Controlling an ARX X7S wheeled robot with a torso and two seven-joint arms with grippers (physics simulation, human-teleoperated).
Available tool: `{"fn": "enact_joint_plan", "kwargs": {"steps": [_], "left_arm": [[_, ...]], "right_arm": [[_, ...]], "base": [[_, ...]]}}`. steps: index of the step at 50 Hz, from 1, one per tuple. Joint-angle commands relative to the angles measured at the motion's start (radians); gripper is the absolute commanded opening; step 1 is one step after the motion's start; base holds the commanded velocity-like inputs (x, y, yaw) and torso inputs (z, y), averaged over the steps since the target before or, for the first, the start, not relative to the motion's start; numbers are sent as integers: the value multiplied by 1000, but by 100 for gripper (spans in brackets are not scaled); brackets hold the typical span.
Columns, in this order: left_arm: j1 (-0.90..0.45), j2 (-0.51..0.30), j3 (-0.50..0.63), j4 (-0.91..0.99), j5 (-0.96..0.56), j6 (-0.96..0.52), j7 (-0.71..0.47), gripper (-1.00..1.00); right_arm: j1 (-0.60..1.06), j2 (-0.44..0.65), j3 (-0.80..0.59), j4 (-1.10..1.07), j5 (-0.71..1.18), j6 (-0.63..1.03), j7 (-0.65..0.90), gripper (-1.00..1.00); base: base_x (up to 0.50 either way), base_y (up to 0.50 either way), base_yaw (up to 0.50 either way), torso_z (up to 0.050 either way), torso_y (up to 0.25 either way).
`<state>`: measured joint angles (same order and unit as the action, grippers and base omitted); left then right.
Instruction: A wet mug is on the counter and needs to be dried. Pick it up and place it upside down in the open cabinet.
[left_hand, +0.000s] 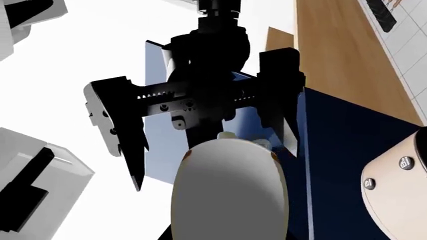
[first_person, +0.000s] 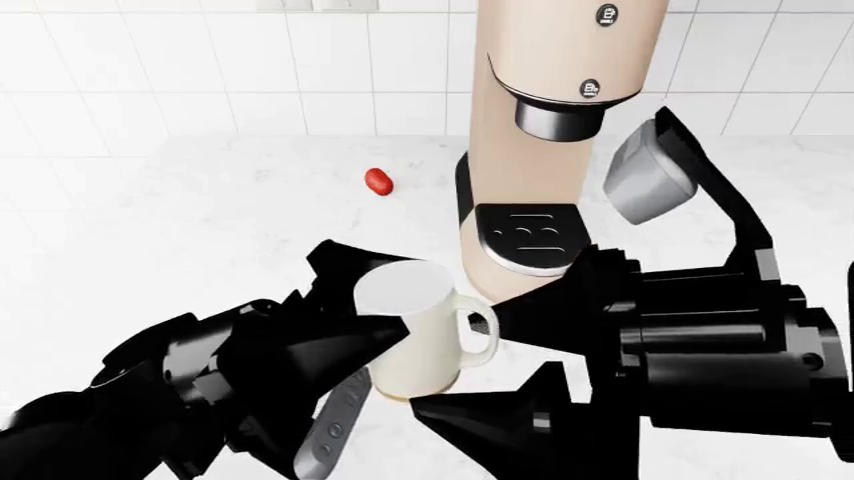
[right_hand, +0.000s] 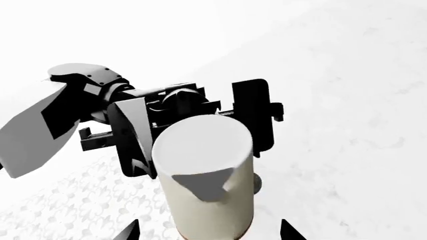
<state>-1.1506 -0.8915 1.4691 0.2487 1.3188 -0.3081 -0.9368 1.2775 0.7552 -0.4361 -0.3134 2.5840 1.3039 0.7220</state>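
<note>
Head view: the cream mug (first_person: 411, 340) is held tilted above the white counter (first_person: 200, 230), just before the coffee machine (first_person: 554, 130). The left gripper (first_person: 350, 345) and right gripper (first_person: 534, 350) flank it, the right with jaws spread, the left clamped on it. The pick-up seems in hand; the left gripper already holds the mug.

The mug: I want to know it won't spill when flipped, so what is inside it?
The mug is held above the counter in the left gripper; its mouth looks flat white in the head view, so contents cannot be told. Its lower wall hides behind the left gripper.
</note>
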Motion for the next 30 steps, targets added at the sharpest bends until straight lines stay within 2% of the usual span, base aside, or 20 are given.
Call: {"fn": "enact_joint_plan", "kwargs": {"steps": [1,30], "left_arm": [[-2,2,-20,11,-34,7,-10,-100],[21,42,-10,-13,-33,13,-25,-100]], "right_arm": [[-11,-7,2,3,-18,5,-15,100],[-42,-28,13,6,-70,15,-53,100]], "base": [[0,0,0,0,0],[0,0,0,0,0]]}}
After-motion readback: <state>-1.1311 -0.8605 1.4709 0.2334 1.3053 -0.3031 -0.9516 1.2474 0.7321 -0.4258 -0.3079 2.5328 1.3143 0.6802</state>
